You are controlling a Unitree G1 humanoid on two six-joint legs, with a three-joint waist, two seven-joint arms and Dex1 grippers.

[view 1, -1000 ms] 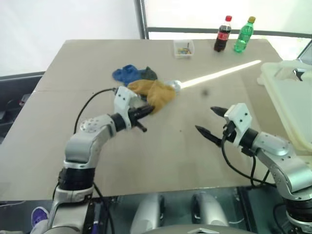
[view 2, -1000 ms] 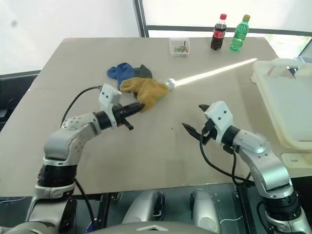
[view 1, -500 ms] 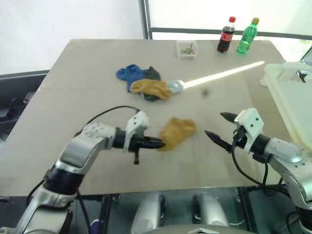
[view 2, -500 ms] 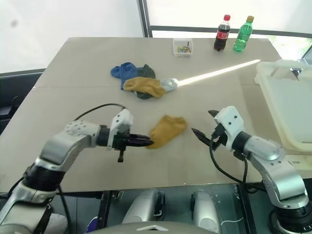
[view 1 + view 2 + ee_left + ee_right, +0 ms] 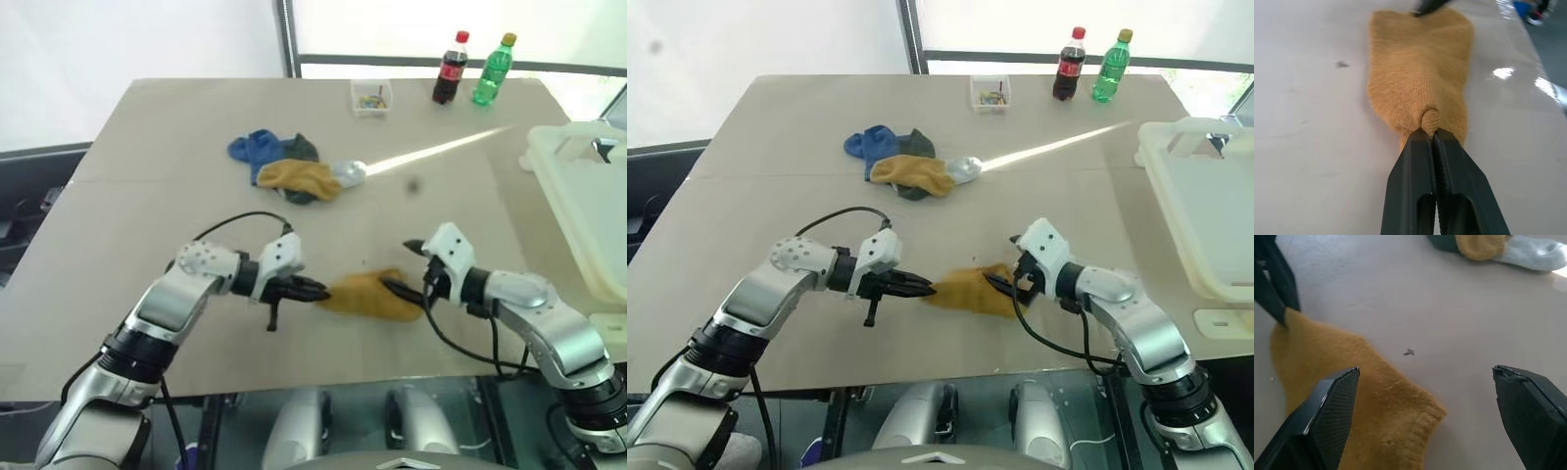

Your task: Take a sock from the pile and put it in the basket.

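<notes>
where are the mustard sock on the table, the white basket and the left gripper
mustard sock (image 5: 370, 295): left eye view, middle of the fabric
white basket (image 5: 1205, 211): right eye view, bare inner floor
left gripper (image 5: 1431, 137): left wrist view, fingertips pinching the sock's edge

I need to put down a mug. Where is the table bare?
Bare: the left side, beside the pile; also between pile and basket. Crowded: the near middle, where left gripper and right gripper meet at the yellow sock.
</notes>
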